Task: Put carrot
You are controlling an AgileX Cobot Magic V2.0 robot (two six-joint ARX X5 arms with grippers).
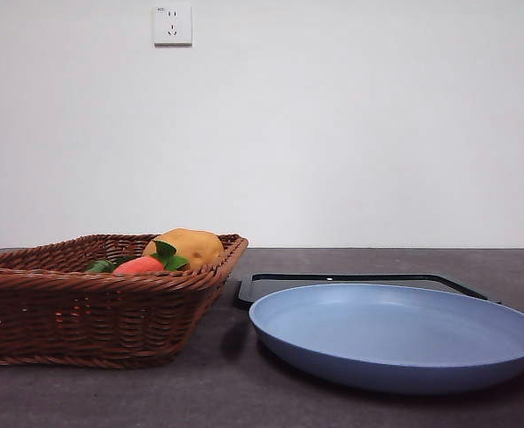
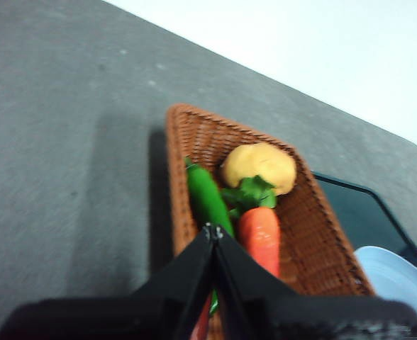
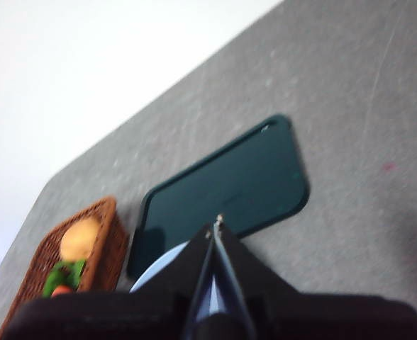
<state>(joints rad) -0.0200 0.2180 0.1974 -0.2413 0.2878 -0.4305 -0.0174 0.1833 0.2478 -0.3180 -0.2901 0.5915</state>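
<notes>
The orange-red carrot (image 2: 260, 237) with green leaves lies in the brown wicker basket (image 2: 315, 234), between a green pepper (image 2: 207, 198) and a yellow-brown potato (image 2: 259, 167). In the front view only the carrot's end (image 1: 139, 265) and its leaves show over the basket rim (image 1: 93, 303). My left gripper (image 2: 214, 230) is shut and empty, held back on the near side of the basket. My right gripper (image 3: 216, 225) is shut and empty, held back on the near side of the blue plate (image 1: 396, 334). Neither arm shows in the front view.
A dark flat tray (image 1: 351, 283) lies behind the blue plate, and it also shows in the right wrist view (image 3: 230, 191). The potato (image 1: 186, 247) rises above the basket rim. A wall socket (image 1: 173, 24) is on the white wall.
</notes>
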